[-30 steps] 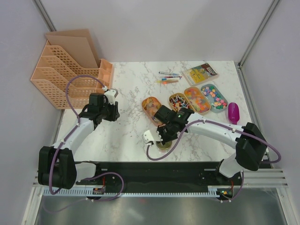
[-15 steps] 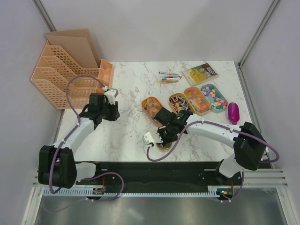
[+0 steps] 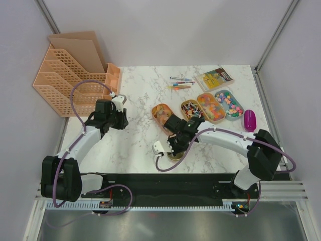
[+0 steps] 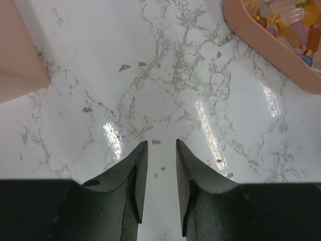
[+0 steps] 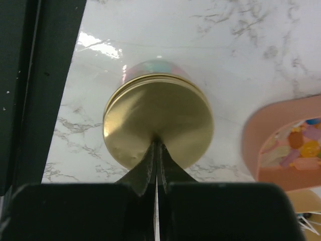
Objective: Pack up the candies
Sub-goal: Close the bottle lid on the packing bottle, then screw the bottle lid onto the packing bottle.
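Note:
The candies lie in four oval trays in a row: yellow-orange gummies (image 3: pixel 161 112), wrapped ones (image 3: pixel 190 108), orange mixed bits (image 3: pixel 210 107) and pastel pieces (image 3: pixel 229 104). A small jar with a gold lid (image 3: pixel 175 154) stands near the table's front edge, with pastel colours showing under the lid (image 5: pixel 158 120). My right gripper (image 5: pixel 157 143) is shut, its tips together on the middle of the lid; the top view shows it (image 3: pixel 174 149) over the jar. My left gripper (image 4: pixel 161 145) is open a little and empty above bare marble, left of the gummy tray (image 4: pixel 271 45).
A peach file organizer (image 3: pixel 75 83) stands at the back left; its corner shows in the left wrist view (image 4: pixel 17 55). Coloured pens (image 3: pixel 179 83) and a small booklet (image 3: pixel 214 78) lie at the back. A purple scoop (image 3: pixel 249 120) lies right of the trays. The gummy tray (image 5: pixel 281 135) is close beside the jar.
My right wrist has barely moved over the jar. The jar and the left arm have not moved.

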`<state>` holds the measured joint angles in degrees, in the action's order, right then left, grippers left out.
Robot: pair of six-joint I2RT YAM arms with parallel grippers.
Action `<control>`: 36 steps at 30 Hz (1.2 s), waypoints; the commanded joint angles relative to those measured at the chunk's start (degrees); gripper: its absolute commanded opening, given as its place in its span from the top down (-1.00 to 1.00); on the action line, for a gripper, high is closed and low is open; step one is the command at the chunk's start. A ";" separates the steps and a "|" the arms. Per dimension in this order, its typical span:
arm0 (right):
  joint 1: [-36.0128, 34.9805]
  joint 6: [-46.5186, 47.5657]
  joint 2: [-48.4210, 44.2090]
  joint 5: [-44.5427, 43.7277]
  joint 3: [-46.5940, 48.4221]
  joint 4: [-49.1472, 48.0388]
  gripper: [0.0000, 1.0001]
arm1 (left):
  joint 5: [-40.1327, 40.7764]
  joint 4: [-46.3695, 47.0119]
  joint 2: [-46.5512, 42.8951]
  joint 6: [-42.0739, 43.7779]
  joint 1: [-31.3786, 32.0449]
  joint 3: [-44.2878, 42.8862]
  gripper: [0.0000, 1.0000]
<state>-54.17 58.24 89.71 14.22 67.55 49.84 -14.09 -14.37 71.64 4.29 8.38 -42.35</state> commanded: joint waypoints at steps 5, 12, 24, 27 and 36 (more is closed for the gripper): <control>-0.41 -1.20 6.80 -1.82 -6.56 -2.82 1.00 | -2.52 2.07 0.34 0.45 0.23 -0.01 0.24; 1.70 -5.67 -4.97 -1.21 -1.90 -3.35 0.73 | -22.28 -2.21 -2.02 25.27 8.65 1.48 -0.44; 15.66 -8.14 -26.95 -8.24 -9.54 -7.13 -0.54 | -25.83 -4.70 7.19 44.75 27.29 1.57 -0.69; 17.08 -8.58 -28.89 -9.91 -10.07 -6.95 -0.56 | -22.57 -4.96 8.78 44.23 30.63 0.87 -0.71; 17.43 -11.66 -28.28 -9.82 -8.66 -7.13 -0.56 | -16.16 -4.26 17.72 32.98 41.62 -6.07 -0.67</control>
<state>-36.91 48.49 61.60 5.08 57.63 43.70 -33.87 -20.03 85.54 42.59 47.72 -44.38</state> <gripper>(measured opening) 0.779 0.840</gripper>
